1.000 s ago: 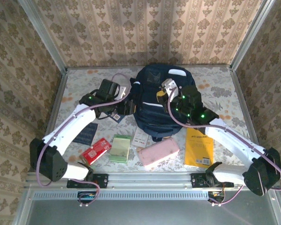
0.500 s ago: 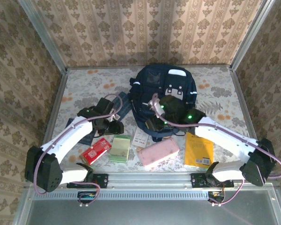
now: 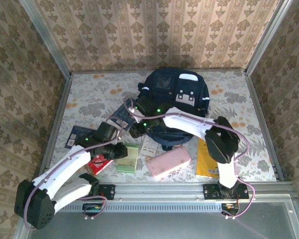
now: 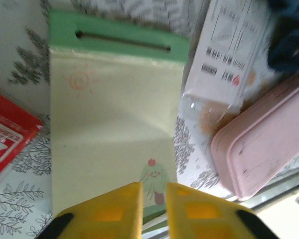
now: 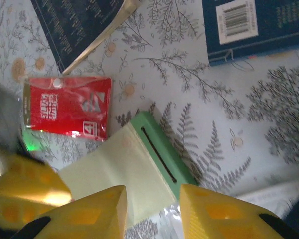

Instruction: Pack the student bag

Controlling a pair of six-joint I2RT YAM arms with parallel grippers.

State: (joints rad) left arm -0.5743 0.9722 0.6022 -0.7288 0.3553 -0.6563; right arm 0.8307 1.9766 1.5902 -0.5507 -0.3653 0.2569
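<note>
The student bag [image 3: 174, 94], dark navy, lies at the back centre of the table. A pale yellow notepad with a green top strip [image 3: 128, 157] [image 4: 109, 114] [image 5: 134, 169] lies near the front. My left gripper [image 3: 118, 150] [image 4: 154, 206] hovers over the notepad's near edge, its yellow fingers a narrow gap apart and pinching nothing. My right gripper [image 3: 135, 130] [image 5: 152, 201] reaches left across the bag's front and hangs open above the notepad's green strip, holding nothing.
A red packet [image 3: 97, 163] [image 5: 67, 114] lies left of the notepad. A white packet [image 3: 149, 145], pink pencil case [image 3: 168, 162] [image 4: 264, 149] and yellow book [image 3: 212, 159] lie to the right. Dark blue booklets [image 3: 122, 115] [image 3: 74, 135] lie behind.
Both arms left the bag. The left one drew back to the notepad and narrowed its jaws. The right one swung left over the notepad and opened.
</note>
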